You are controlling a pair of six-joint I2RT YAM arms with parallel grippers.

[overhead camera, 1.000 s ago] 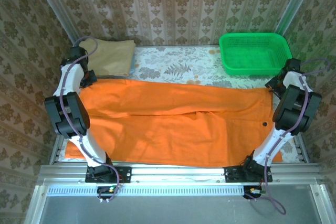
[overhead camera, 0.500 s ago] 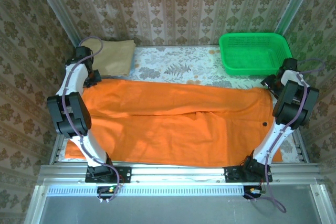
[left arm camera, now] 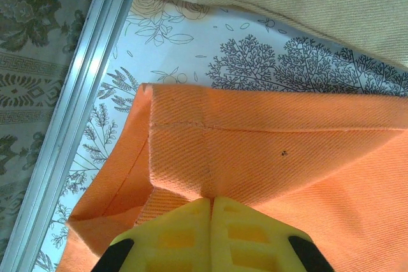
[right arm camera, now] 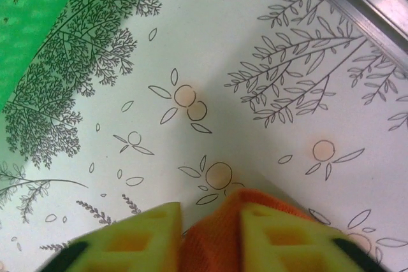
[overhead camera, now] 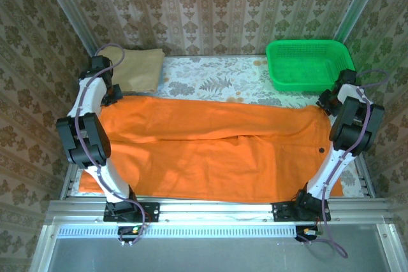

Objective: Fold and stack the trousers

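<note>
The orange trousers lie spread flat across the floral worktop, waist to the right and legs to the left, and have not shifted over the past second. The left fingers are pressed together on the hemmed far-left corner of the fabric, near a folded tan cloth. Since a second ago the left arm has been moved only slightly. The right arm has been drawn inward and now ends at the far-right corner of the trousers, just beside the green basket. In the right wrist view a bunched fold of the orange fabric is seen between the right fingers, which are closing on it.
</note>
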